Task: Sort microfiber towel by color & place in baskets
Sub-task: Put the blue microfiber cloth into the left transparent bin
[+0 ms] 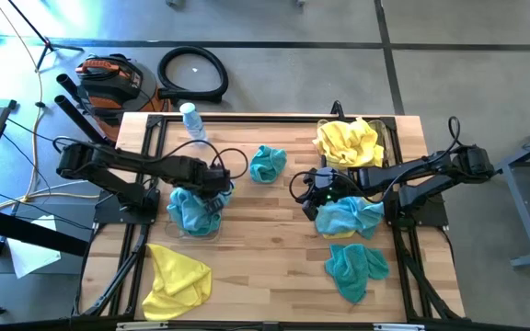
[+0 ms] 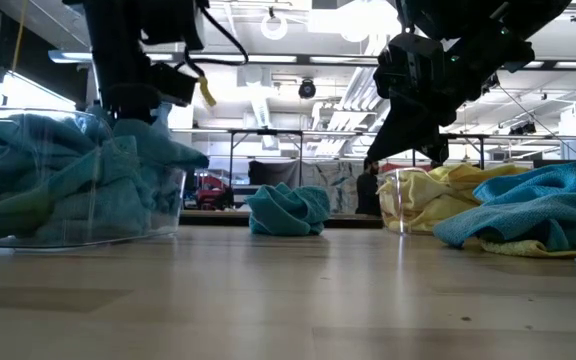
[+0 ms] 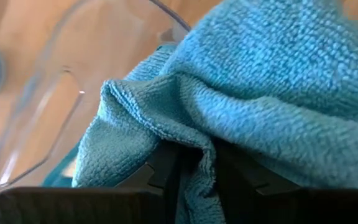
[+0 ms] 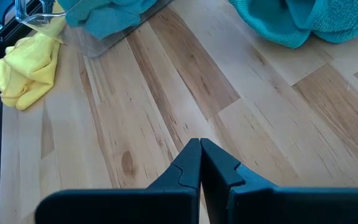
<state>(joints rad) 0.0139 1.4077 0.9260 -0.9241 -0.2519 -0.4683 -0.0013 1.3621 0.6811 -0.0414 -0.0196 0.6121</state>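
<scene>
Teal towel [image 3: 229, 112] drapes left jaws, grip unclear; right wrist shows jaws clenched.

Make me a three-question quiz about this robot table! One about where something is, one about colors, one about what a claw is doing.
1. Where is the left gripper?
A. over the basket of teal towels
B. beside the water bottle
C. over bare wood

2. What color are the towels in the far basket?
A. teal
B. yellow
C. red

3. The right gripper is:
A. holding a towel
B. wide open
C. shut, empty

Answers: A, the high view shows it above that basket; B, yellow cloth fills it; C, its fingers meet with nothing between them.
</scene>
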